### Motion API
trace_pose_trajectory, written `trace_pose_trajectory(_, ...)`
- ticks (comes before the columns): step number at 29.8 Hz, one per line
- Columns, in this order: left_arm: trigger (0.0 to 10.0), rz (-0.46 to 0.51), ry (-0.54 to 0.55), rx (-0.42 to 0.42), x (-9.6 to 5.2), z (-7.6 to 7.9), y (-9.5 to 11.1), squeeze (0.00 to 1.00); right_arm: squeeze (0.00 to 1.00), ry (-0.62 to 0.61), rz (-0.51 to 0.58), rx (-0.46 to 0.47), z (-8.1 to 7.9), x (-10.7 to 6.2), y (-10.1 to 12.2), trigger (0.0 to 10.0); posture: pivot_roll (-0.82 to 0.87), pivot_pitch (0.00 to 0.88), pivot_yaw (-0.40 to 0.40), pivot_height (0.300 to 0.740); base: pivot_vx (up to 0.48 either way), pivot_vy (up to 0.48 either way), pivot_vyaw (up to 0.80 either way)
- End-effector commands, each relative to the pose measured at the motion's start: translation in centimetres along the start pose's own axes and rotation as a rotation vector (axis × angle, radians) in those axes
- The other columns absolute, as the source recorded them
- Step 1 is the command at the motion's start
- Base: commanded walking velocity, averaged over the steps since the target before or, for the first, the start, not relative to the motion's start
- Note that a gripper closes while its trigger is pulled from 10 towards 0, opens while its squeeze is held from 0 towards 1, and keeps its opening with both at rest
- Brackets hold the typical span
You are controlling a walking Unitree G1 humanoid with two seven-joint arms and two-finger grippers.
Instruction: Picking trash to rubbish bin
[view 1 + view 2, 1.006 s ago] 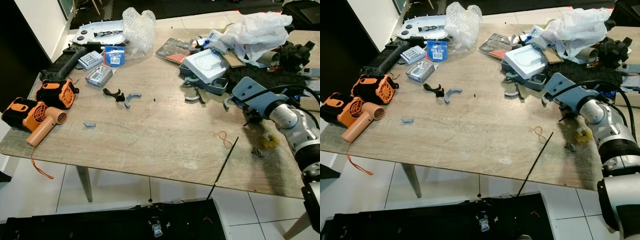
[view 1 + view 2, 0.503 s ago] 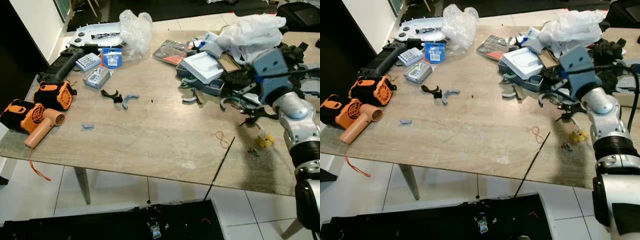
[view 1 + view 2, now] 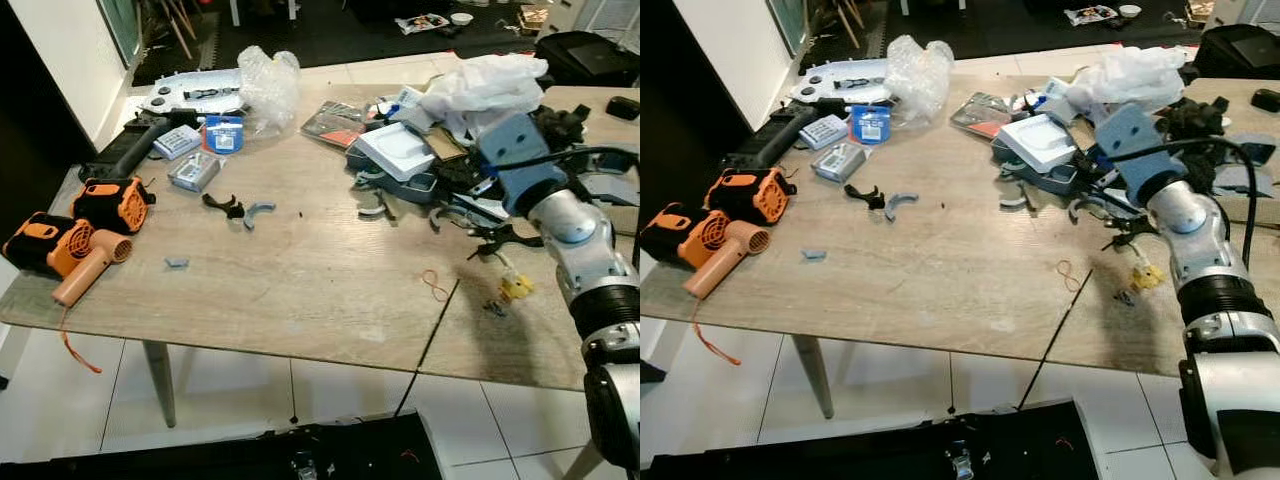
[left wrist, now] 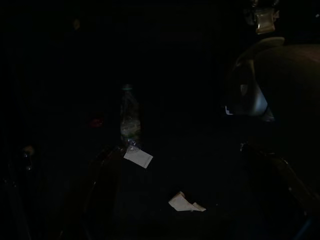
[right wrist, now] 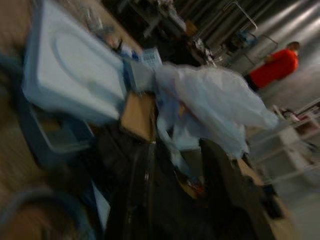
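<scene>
A cluttered wooden table (image 3: 300,290); the right gripper (image 3: 1102,195), finger spread untellable, reaches toward the far-right corner's crumpled plastic bag (image 3: 485,85), likely trash.

Nothing here can be read: the blue card pack (image 3: 223,134) on the wooden table (image 3: 300,290) carries print too small to make out.

Head views bright and sharp; left wrist nearly black, right wrist perhaps motion-blurred.
</scene>
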State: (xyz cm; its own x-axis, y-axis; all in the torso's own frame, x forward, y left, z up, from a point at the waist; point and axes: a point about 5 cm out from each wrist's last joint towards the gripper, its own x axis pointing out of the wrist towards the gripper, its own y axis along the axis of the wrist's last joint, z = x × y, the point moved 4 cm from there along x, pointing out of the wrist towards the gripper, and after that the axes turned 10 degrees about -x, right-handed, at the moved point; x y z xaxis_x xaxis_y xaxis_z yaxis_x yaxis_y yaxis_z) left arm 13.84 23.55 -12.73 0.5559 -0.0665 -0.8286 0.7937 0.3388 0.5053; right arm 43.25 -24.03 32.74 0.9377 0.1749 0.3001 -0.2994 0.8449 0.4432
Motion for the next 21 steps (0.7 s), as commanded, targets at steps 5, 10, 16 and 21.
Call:
trace_pose_trajectory(5, 10.0, -0.059, 0.041, -0.039, -0.9, -1.2, -2.5, 0.00, 1.00, 0.034, -0.044, -0.044, -0.5, 0.0, -0.6, 10.0, 0.01, 0.239, 0.081, 0.740, 0.000, 0.000, 0.00)
trace_pose_trajectory(10, 10.0, -0.068, 0.050, -0.043, -1.2, -1.6, -3.0, 0.00, 1.00, 0.062, -0.050, -0.056, -1.2, 0.0, -0.7, 10.0, 0.02, 0.250, 0.077, 0.740, 0.000, 0.000, 0.00)
trace_pose_trajectory(16, 10.0, -0.069, 0.059, -0.053, -1.7, -2.2, -3.7, 0.00, 1.00, 0.103, -0.041, -0.002, -3.1, 0.6, 0.0, 10.0, 0.04, 0.296, 0.080, 0.740, 0.000, 0.000, 0.00)
trace_pose_trajectory(21, 10.0, -0.081, 0.058, -0.047, -2.2, -2.6, -4.4, 0.00, 1.00, 0.142, -0.054, -0.029, -4.3, 0.6, -0.1, 10.0, 0.05, 0.332, 0.088, 0.740, 0.000, 0.000, 0.00)
